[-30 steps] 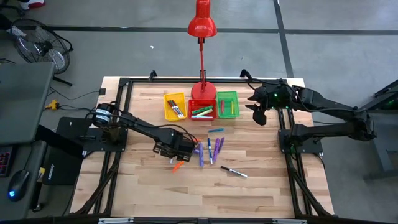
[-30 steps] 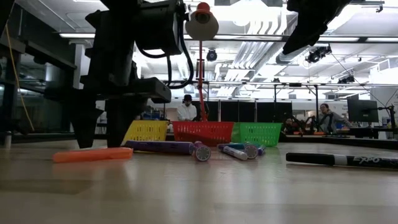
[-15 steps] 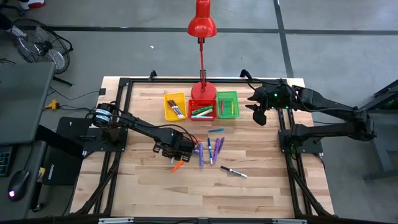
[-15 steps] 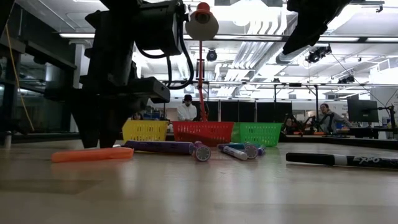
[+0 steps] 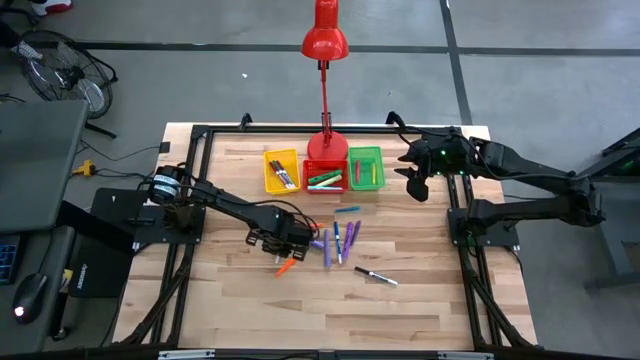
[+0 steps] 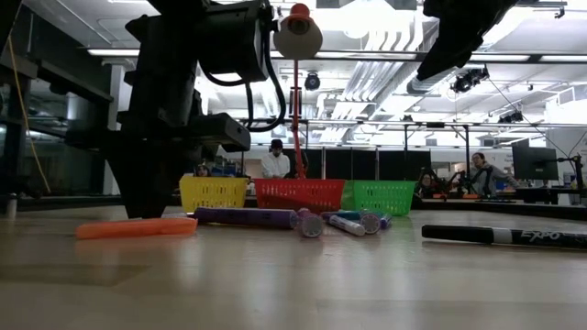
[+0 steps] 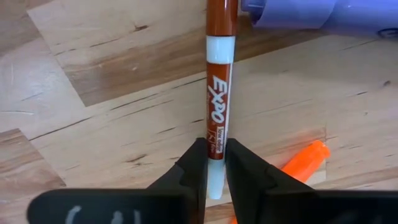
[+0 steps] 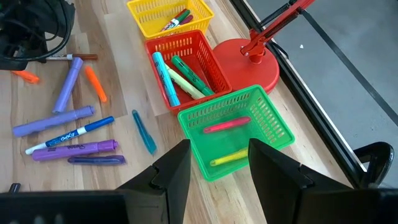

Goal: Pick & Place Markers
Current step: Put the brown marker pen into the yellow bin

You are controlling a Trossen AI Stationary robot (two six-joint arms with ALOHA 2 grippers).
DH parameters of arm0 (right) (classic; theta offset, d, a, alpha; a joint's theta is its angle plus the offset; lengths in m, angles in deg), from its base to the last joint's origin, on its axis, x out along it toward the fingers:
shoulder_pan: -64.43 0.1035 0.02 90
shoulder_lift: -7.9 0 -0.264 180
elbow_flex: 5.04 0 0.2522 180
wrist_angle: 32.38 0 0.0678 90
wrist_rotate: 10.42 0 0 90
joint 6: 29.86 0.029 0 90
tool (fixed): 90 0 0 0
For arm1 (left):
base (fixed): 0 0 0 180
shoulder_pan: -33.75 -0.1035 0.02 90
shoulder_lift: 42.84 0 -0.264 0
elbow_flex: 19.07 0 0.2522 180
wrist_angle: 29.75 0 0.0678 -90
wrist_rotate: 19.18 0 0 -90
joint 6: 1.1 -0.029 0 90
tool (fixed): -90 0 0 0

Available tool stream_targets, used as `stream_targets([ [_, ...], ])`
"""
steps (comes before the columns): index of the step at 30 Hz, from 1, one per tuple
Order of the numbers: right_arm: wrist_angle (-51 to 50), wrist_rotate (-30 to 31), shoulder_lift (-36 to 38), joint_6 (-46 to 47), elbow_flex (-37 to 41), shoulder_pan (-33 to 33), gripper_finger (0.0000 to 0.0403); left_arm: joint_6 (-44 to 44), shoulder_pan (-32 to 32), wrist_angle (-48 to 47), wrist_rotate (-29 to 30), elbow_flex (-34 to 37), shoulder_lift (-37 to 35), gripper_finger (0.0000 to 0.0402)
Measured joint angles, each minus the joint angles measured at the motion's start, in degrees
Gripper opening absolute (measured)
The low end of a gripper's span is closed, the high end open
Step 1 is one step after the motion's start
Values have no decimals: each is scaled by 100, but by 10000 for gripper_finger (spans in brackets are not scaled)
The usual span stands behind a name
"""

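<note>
A brown-red Expo marker [image 7: 216,93] with a white label lies on the wooden table, and my left gripper [image 7: 214,171] is shut on it. In the high view this gripper [image 5: 290,241] stands left of centre. An orange marker [image 5: 285,267] lies just near of it. Several purple and blue markers [image 5: 338,240] lie to its right, and a black one [image 5: 375,276] lies nearer the front. My right gripper [image 8: 217,168] hangs open, high over the far right [image 5: 415,182], with nothing between its fingers. My left gripper pinches the marker's two long sides between its two fingers, on the white labelled part [image 7: 215,149] close to one end. The fingers [image 7: 193,168] come from above, pointing down. The marker lies flat on the table.
Yellow [image 5: 282,170], red [image 5: 325,176] and green [image 5: 365,167] bins stand in a row at the far middle, each holding markers. A red lamp's base [image 5: 327,146] stands behind them. Bare wood lies toward the near edge. People sit in the room beyond.
My left gripper has shut onto the brown-red marker without leaving its place. The purple marker beside it has slid a little toward the table's right.
</note>
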Motion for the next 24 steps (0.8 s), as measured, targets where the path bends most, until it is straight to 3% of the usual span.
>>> stream_targets([
  [24,0,0,0,2,0,-2,149,-111,10,-272,174,18,-103,26],
])
